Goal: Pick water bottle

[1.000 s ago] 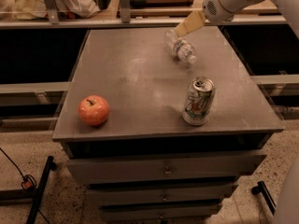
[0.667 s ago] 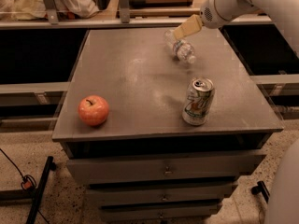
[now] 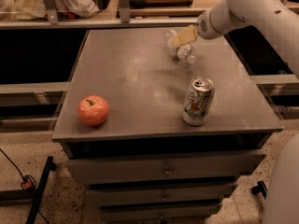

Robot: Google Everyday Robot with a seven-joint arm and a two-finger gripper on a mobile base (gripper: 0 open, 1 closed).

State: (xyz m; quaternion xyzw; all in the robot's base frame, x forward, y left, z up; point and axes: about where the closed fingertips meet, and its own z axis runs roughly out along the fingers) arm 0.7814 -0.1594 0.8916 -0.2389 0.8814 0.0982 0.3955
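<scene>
hand point(image 3: 182, 36) over water bottle point(image 3: 186, 54), far back of table point(image 3: 131, 73)
it has no grip; a nudge could roll the bottle away

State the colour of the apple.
The apple is red-orange, shown in the camera view. The gripper is at the water bottle.

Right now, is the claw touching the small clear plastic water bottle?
Cannot tell. In the camera view the claw overlaps the small clear plastic water bottle far back on the grey table; no gap or contact shows plainly.
</scene>
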